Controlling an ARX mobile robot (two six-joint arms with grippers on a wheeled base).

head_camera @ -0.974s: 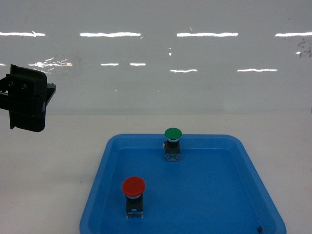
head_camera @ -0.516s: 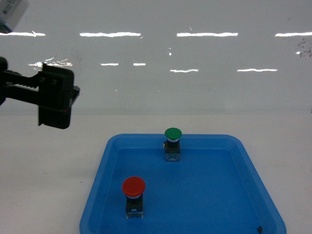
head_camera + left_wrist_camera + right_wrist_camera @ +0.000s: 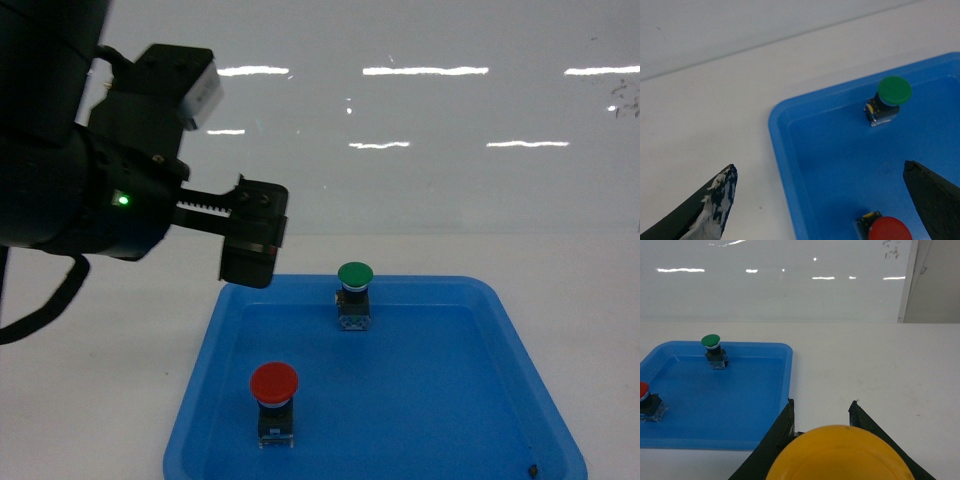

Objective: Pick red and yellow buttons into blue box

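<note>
Left gripper (image 3: 822, 200) hangs wide open above the tray's (image 3: 500, 400) left rim. Red button (image 3: 273, 400) stands in the tray, front left, green button (image 3: 354, 295) behind. Right gripper (image 3: 822, 412) is clamped on the yellow button (image 3: 840, 455).

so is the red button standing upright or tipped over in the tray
Upright. In the head view the red button stands on its block base, cap on top, on the floor of the shallow blue tray, apart from the green button.

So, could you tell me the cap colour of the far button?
Green, clearest in the head view.
</note>
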